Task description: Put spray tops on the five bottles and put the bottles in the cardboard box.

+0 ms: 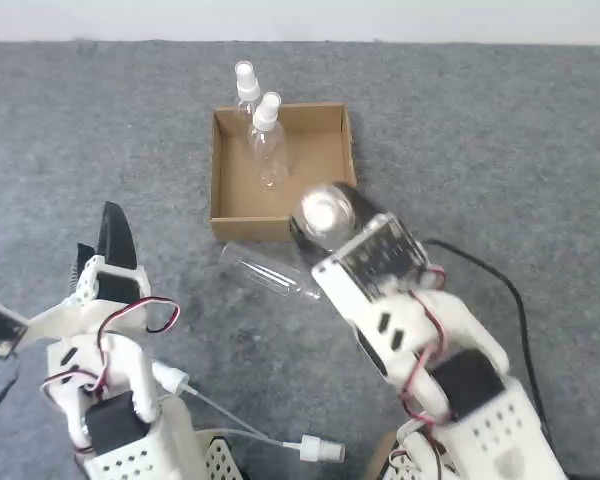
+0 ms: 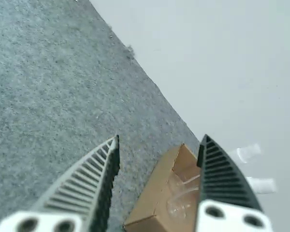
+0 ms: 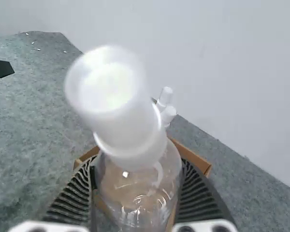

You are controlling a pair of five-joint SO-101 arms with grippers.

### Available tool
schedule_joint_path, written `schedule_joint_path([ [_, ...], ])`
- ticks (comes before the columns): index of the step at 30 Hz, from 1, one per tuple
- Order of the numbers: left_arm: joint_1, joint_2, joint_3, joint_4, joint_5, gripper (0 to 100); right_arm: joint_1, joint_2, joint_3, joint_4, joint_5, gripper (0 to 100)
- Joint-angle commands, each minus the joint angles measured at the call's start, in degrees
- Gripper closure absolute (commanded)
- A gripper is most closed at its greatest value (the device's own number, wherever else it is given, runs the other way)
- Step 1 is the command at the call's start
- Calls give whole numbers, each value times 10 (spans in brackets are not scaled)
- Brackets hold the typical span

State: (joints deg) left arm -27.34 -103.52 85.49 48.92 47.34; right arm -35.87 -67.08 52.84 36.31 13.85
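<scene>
High view: the square cardboard box [image 1: 218, 170] sits open-topped on the grey, felt-like worktop [image 1: 500, 140], well short of the far edge where the cloth meets a pale wall. One clear plastic bottle with a white spray top [image 1: 268, 140] stands inside the box. A second capped bottle [image 1: 247, 85] rises at the far wall, inside or behind I cannot tell.

The right end effector [image 3: 135, 191] hangs over the box's near right corner, its ribbed fingers [image 3: 72, 195] clamped on a round clear bottle [image 3: 135, 159] wearing a translucent cap [image 3: 106, 87].

An uncapped bottle [image 1: 270, 270] lies on its side just before the box's near wall. A loose spray top [image 1: 318, 450] with a thin tube rests near the arm bases.

The left end effector [image 2: 161, 140] hangs wide apart and holds nothing, a broad stretch of cloth between it and the box.
</scene>
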Motion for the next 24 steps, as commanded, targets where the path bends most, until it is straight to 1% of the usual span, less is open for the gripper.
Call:
schedule_joint_path([
  [1, -3, -11, -7, -17, 5, 754, 8, 95, -63, -70, 8, 992],
  [5, -4, -11, -7, -16, 5, 754, 35, 185, -95, -132, 4, 992],
  [8, -4, -11, -7, -15, 4, 754, 54, 251, -128, -154, 4, 992],
  [19, -4, -10, -1, -17, 3, 752, 81, 447, -276, -161, 0, 991],
  [24, -4, -10, 0, -17, 3, 751, 109, 526, -355, -161, -75, 991],
])
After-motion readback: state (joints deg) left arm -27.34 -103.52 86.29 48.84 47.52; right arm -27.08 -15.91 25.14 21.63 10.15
